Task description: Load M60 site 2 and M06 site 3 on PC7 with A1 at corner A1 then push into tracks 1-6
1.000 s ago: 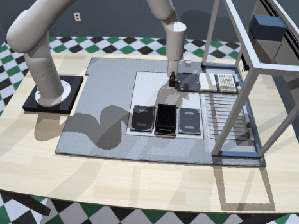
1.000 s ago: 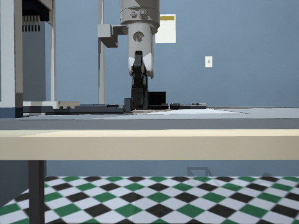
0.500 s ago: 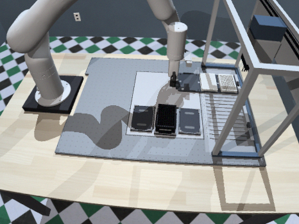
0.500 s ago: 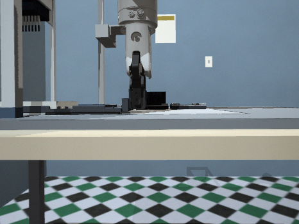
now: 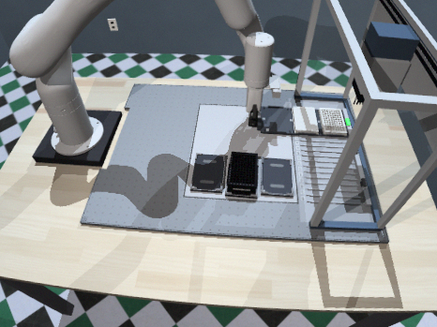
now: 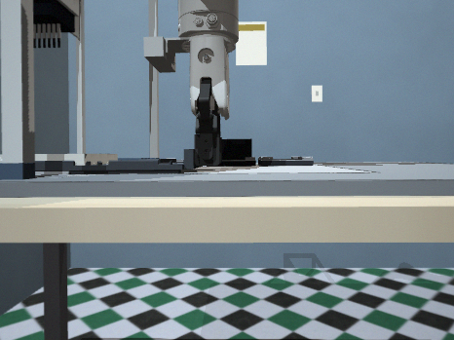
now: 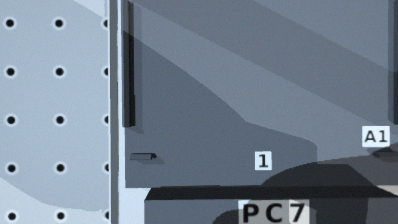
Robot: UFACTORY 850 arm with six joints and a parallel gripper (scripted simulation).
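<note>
Hand (image 5: 253,117) at PC7 (image 5: 277,119) handle end, fingers apart, gripping nothing, pointing straight down from a vertical wrist. Site 1 (image 7: 263,161) under the wrist camera is bare. M60 (image 5: 305,119) sits on site 2, M06 (image 5: 332,121) on site 3, both flat as far as I can tell. Carrier is partly in the rails, green lamp (image 5: 348,122) lit beyond it. M09 (image 5: 243,172) is in the middle nest, flanking nests each hold a dark flat lid-like item. Step looks like the final push or release; next move: confirm carrier down in tracks, lift hand away.
</note>
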